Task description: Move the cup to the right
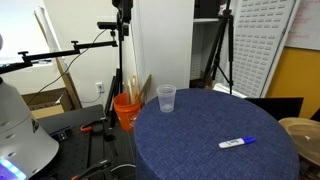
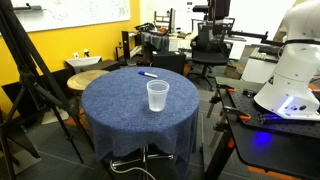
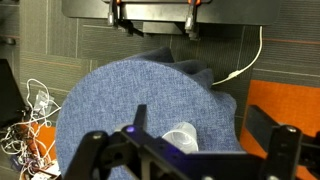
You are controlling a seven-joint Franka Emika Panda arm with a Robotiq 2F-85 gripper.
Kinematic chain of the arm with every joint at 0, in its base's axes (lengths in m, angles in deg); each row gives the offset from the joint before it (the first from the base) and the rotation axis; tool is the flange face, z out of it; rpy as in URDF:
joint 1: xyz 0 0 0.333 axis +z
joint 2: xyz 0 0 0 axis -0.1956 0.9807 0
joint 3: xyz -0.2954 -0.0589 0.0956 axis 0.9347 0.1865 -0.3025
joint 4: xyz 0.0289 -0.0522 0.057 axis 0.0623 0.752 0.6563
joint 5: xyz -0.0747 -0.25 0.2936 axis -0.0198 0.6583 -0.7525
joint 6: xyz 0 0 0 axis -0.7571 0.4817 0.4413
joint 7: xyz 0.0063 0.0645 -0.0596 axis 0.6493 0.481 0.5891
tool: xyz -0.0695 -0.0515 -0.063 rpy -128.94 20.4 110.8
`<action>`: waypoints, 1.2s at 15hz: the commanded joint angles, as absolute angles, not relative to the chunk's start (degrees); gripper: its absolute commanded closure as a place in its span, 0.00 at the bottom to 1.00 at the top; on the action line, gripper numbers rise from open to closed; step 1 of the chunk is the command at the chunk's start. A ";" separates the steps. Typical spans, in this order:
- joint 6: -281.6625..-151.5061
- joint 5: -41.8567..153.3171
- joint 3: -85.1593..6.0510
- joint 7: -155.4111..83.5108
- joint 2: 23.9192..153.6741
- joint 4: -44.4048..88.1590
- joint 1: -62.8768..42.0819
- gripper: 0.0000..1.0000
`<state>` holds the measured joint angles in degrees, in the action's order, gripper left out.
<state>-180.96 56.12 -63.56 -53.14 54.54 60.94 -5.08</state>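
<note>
Take the round table [image 1: 200, 140] with its blue cloth as your anchor. In an exterior view, the robot's white base [image 1: 20, 140] sits off the table's left side. Next comes the orange bucket [image 1: 127, 110], low down and just beside the table's left rim. Then the cup [image 1: 166, 98]: clear plastic, upright, wider at the rim. It stands on the table near its far left edge, close to the bucket's side.

Further right, on the table's near half and well apart from the cup, lies a marker [image 1: 237, 143] with a white barrel and a blue cap. Any print on it is too small for you to read. Behind the table at the right, a black tripod [image 1: 225, 50] stands in front of a white perforated panel [image 1: 265, 45].

In the wrist view you look down on the table from above. A tangle of white cables [image 3: 30, 110] lies on the floor left of the table. The cup [image 3: 180, 130] shows on the table near its lower edge, and an orange surface [image 3: 295, 100] lies to the table's right.

Your gripper [image 3: 188, 142] has its jaws spread wide, with dark fingers [image 3: 88, 152] showing at either side of the frame. Nothing is held between them, and they touch neither the cup nor the table.
</note>
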 commanded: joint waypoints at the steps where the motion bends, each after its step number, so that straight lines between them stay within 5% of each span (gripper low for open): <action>1: -187.76 57.56 -61.52 -54.14 57.58 61.84 -4.35 0.00; 18: -204.53 64.35 -53.22 -55.60 85.54 54.79 -2.33 0.00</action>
<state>-204.15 62.36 -55.02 -53.36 80.54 58.77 -4.40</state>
